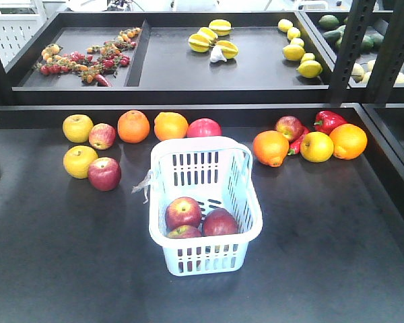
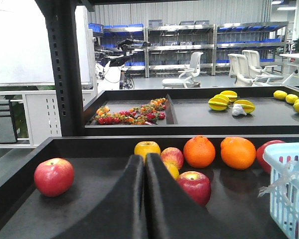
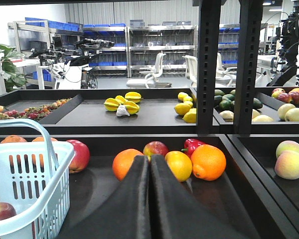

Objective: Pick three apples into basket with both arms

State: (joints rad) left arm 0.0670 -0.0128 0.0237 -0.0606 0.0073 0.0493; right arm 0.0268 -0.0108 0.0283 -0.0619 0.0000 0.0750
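Nearest the front-facing camera stood the basket (image 1: 205, 202), toward the middle of the dark surface (image 1: 54, 269), its short end facing the front edge. Three apples (image 1: 200, 219) lay inside it, bunched at that near end and touching one another — dark red with yellow-green patches. By that count the picking looked finished; nothing seemed left but for the arms to stay clear. Other apples, oranges (image 1: 151, 126) and yellow fruits (image 1: 79, 145) sat in a row near the back edge, left of the basket, and more fruit with a red pepper (image 1: 328, 121) lay toward the back right corner.

Neither arm showed in the front view. In its wrist view the left gripper (image 2: 144, 164) had its jaws pressed together, holding nothing, pointed at the back-left fruit. The right gripper (image 3: 149, 167) was likewise closed tight and empty — the basket just to its left.
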